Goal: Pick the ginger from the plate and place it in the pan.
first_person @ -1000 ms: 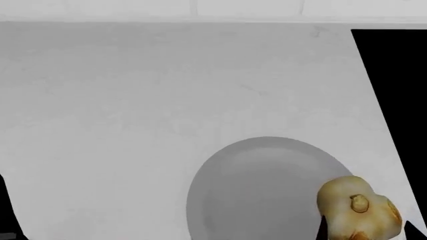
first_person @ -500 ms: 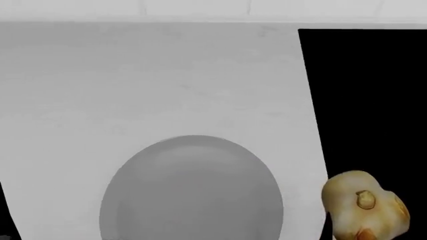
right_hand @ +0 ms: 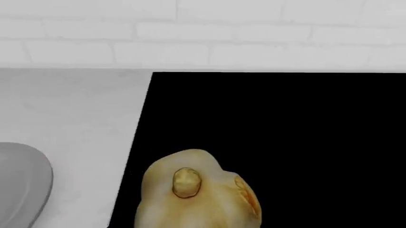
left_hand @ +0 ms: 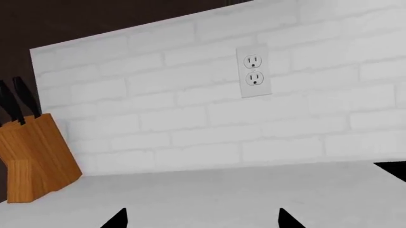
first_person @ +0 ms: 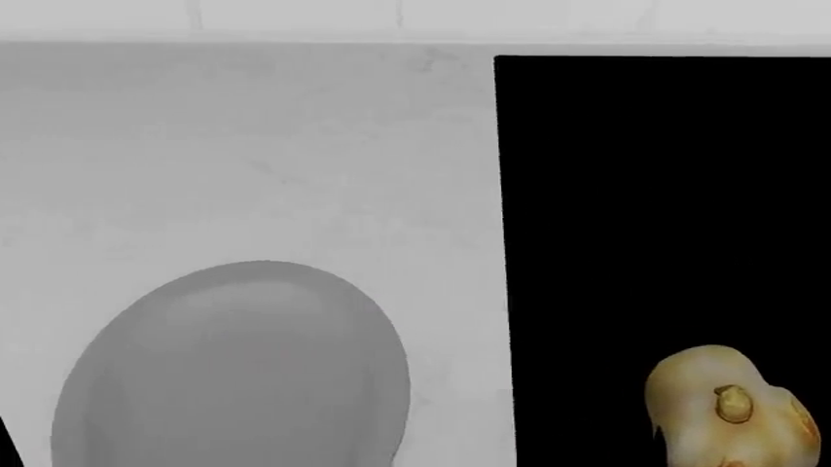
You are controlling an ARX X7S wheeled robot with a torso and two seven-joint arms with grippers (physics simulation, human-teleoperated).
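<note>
The knobbly pale-yellow ginger [first_person: 730,409] hangs over the flat black stovetop [first_person: 649,195], right of the round light-grey plate [first_person: 234,370] (right gripper hidden, grip untellable).

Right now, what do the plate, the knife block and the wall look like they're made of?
Plate: probably ceramic or plastic, a plain matte grey with no gloss. Knife block: wood, orange-brown with flat faces; no grain is visible. Wall: white brick or tile, going by the staggered joint lines.

One ginger [first_person: 730,409], one plate [first_person: 234,370], one knife block [left_hand: 35,159] — two knife handles [left_hand: 19,100], one wall outlet [left_hand: 254,71].
</note>
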